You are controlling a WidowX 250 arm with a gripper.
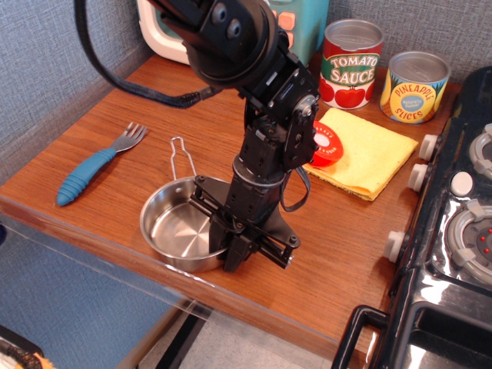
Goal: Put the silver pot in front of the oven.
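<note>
Step in hand, by my reading: the grasp. The gripper [235, 250] is down at the 3 o'clock rim of the silver pot [178, 231], jaws narrowed with the rim wall apparently pinched between them; the closure looks complete, though the fingertips are partly hidden by the arm's own body, so a firm hold is a judgement. Pot sits flat near the front edge of the table [338, 254], wire handle pointing to 12 o'clock.

Next move would call for a lift clear of the wood, then a carry toward 12 o'clock to the open patch before the oven [296, 31], which stands at the far edge, mostly hidden behind the arm. A rim pinch may let the pot tilt.

Surface: brown wood-grain. At 9 o'clock of the pot, a blue-handled fork [96, 165]. Further back at 2 o'clock, a yellow cloth [369, 157] with a red lid [323, 144] on it; beyond, two cans [351, 61]. Black stove [453, 231] along the right. Grey-blue textured wall [54, 69] behind.
</note>
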